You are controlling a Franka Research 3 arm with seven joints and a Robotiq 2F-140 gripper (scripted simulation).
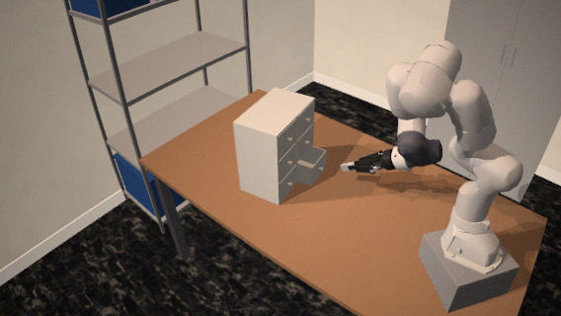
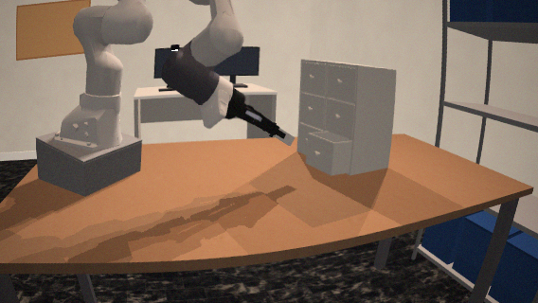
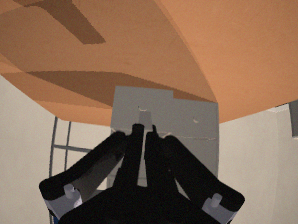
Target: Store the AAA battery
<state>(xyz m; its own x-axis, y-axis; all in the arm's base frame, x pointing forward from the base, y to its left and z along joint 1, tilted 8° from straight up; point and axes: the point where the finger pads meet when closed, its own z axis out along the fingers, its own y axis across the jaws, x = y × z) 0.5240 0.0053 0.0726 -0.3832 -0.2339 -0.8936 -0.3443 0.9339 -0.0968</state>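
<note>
The small white chest [image 1: 277, 145] stands on the brown table, also in the exterior view [image 2: 348, 115]. One bottom-row drawer [image 1: 312, 165] [image 2: 327, 151] is pulled partly out; the other drawers are pushed in. My gripper [image 1: 344, 168] [image 2: 286, 137] is shut with nothing between the fingers. It points at the front of the open drawer, a short way from it. In the wrist view the closed fingertips [image 3: 143, 129] aim at the chest front [image 3: 166, 119]. I see no AAA battery in any view, and the drawer's inside is hidden.
A metal shelf rack [image 1: 163, 99] with blue bins stands beside the table's end. The arm's grey base block [image 1: 466, 269] sits at the table's near right corner. A desk with a monitor [image 2: 208, 101] stands behind the table.
</note>
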